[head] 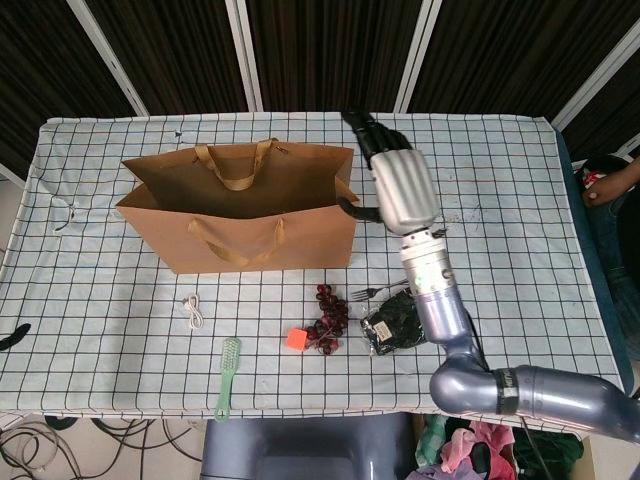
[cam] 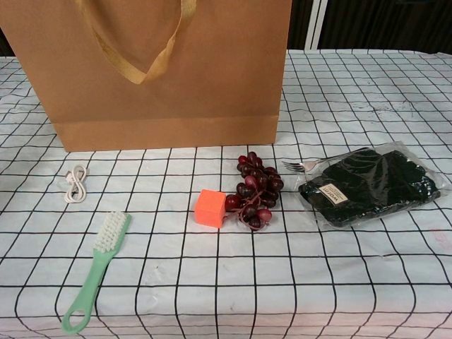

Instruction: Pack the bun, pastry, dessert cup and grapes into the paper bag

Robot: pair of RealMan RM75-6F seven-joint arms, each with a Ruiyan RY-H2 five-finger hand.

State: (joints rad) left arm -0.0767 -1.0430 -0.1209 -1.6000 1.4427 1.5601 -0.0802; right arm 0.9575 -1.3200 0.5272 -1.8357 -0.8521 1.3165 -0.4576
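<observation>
The brown paper bag (head: 240,225) stands open at the table's middle left; in the chest view the bag (cam: 162,70) fills the top. My right hand (head: 398,185) hovers just right of the bag's right end, fingers stretched out and holding nothing. The dark red grapes (head: 329,318) (cam: 254,192) lie in front of the bag. To their right lies the dark cloth in clear wrap (head: 395,325) (cam: 369,185). The dessert cup and the bun are not visible. Only a dark sliver at the left edge (head: 12,336) may be my left hand.
An orange cube (head: 296,339) (cam: 211,208) touches the grapes on their left. A fork (head: 376,291) (cam: 304,166) lies by the wrapped cloth. A green brush (head: 228,378) (cam: 97,275) and a white cable (head: 193,312) (cam: 74,183) lie front left.
</observation>
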